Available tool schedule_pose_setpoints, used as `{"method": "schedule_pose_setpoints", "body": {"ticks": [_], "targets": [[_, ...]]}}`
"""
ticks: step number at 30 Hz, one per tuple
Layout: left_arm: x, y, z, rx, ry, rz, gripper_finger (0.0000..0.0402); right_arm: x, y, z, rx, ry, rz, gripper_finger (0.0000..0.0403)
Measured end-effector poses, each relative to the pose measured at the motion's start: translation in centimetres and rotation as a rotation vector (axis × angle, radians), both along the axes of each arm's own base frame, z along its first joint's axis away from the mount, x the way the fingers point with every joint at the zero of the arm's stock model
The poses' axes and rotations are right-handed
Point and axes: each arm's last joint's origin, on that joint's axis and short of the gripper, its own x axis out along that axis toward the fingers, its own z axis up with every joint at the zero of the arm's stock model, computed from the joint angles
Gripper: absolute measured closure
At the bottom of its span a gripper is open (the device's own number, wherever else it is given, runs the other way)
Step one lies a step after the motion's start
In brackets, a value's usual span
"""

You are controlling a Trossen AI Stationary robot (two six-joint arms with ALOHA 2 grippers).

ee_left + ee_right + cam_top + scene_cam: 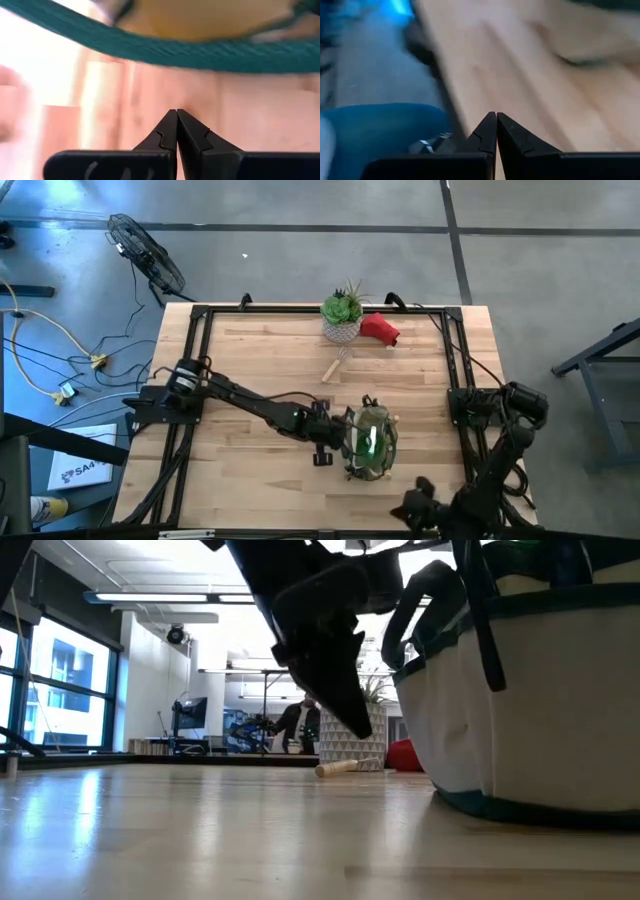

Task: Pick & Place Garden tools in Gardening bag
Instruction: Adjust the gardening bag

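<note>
Person (297, 722) only low view; bag (371, 442) both.

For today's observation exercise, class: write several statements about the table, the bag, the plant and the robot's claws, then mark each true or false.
1. The left claw is beside the bag. True.
2. The left claw is wide open. False: its fingers are pressed together.
3. The potted plant stands inside the bag. False: it stands apart from the bag, at the table's far edge.
4. A red item lies next to the plant. True.
5. The right claw grips a wooden-handled tool. False: it is shut on nothing; the tool lies on the table.
</note>
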Motion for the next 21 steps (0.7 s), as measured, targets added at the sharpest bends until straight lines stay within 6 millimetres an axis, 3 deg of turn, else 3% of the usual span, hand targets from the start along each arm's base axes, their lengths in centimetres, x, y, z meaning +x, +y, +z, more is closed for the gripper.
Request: {"method": "schedule_pose_setpoints", "body": {"ticks": [3,6,11,17,21], "targets": [[0.1,0.4,0.2,0.128,-0.036,0.050,0.0401,2.1,-0.1,0.5,-0.025,-0.056,0.069,0.0400],[0.3,1.4,0.4,0.278,-0.075,0.137,0.0401,4.2,-1.4,0.2,-0.083,-0.031,0.075,0.0400],[0.8,4.8,-0.2,0.402,-0.035,0.243,0.0401,7.4,-2.8,-0.8,-0.120,0.029,0.169,0.0400],[1.8,10.1,-0.1,0.284,-0.040,0.316,0.0401,8.4,-3.2,-0.7,-0.181,0.011,0.258,0.0400],[2.4,12.1,0.0,0.132,-0.067,0.236,0.0401,8.6,-3.4,-0.8,-0.168,0.031,0.254,0.0400]]}}
